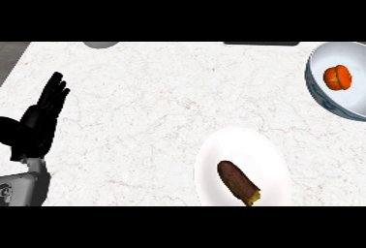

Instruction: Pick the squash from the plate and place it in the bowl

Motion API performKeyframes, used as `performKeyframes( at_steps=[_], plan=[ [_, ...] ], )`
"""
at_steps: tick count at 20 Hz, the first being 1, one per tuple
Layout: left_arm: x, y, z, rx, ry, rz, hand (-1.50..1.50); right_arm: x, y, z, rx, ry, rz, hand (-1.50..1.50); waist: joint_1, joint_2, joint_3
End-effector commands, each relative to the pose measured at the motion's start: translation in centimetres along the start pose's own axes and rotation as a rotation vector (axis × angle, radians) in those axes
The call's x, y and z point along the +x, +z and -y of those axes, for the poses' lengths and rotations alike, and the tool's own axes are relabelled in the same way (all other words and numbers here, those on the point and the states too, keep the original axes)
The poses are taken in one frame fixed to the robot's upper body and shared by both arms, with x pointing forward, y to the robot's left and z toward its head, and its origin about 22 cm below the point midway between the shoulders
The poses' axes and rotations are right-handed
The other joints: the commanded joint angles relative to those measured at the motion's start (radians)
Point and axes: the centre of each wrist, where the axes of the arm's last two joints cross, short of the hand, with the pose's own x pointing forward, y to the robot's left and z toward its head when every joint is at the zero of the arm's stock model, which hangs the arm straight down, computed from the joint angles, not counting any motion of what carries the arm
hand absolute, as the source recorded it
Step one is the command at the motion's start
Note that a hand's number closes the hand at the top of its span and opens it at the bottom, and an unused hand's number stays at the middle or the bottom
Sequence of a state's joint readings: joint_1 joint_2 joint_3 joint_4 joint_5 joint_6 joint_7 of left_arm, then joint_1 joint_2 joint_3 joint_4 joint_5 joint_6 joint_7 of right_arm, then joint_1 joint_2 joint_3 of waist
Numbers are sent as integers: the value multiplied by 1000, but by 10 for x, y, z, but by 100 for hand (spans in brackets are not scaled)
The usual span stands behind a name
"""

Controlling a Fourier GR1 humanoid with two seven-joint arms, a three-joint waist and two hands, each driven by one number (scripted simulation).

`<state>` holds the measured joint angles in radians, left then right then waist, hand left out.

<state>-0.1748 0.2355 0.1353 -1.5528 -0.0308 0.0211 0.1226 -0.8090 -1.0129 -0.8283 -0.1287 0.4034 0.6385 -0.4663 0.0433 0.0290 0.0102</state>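
Orange squash (337,77) already in bowl (319,92) — task looks done; left hand (44,114) resting open, holding nothing — right hand unseen.

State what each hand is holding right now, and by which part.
Nothing is held. The left hand rests open at the view's left edge, fingers up. The right hand is not in view. The brown squash lies untouched on the white plate.

Bright, even light; faint soft shadows.

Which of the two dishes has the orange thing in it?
The bowl at the far right; the orange squash sits inside. The white plate nearer the front holds a brown vegetable.
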Motion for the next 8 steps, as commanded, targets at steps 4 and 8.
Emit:
performKeyframes(
  at_steps=[4,8],
  plan=[
    [-5,-1,-9,22,3,-12,0,7,30,33,93,-117,65,-150,-12,0,3],
    [-1,0,-5,5,15,-17,0,4,34,35,85,-152,86,-150,-3,-4,4]
  ],
)
